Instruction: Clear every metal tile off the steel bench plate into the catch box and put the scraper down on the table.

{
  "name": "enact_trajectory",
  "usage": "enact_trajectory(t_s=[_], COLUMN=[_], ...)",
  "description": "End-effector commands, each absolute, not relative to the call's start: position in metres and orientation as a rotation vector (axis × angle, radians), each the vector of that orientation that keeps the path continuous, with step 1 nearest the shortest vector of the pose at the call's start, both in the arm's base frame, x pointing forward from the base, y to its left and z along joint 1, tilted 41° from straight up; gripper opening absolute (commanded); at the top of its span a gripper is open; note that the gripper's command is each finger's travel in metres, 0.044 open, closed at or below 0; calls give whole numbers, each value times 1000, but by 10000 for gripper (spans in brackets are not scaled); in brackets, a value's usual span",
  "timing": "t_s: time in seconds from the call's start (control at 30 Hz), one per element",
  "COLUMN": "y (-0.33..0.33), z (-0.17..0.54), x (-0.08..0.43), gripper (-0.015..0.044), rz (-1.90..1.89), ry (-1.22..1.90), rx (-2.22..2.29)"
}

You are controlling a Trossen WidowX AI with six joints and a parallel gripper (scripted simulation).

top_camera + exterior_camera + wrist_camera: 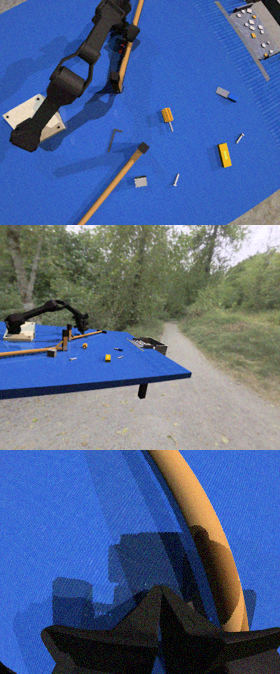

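Observation:
My gripper is shut and empty, low beside the shaft of a long wooden-handled tool. This tool has an upright dark-topped grip at its near end and a dark piece at its far end. A second long wooden-handled tool lies nearer the front; I cannot tell which is the scraper. Several white and orange tiles lie on the steel plate at upper right in the top view. The catch box is beyond it, its inside mostly hidden.
A grey strip lies before the plate. On the table are an orange-handled tool, a yellow box, a blue-handled tool, a hex key, a grey block and two screws.

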State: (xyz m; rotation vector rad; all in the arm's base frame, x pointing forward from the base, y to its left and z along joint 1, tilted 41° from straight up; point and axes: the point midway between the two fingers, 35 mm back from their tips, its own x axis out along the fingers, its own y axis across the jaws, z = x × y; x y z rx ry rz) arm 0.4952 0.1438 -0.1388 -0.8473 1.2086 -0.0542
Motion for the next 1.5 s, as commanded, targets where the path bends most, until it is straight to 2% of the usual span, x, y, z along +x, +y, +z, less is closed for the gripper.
enact_trajectory(t_s=[0.0, 1.47], y=[143, 122], z=[-136, -116], x=[500, 534], gripper=[0, 0], rz=[-53, -55], ry=[1204, 1203], rx=[-850, -851])
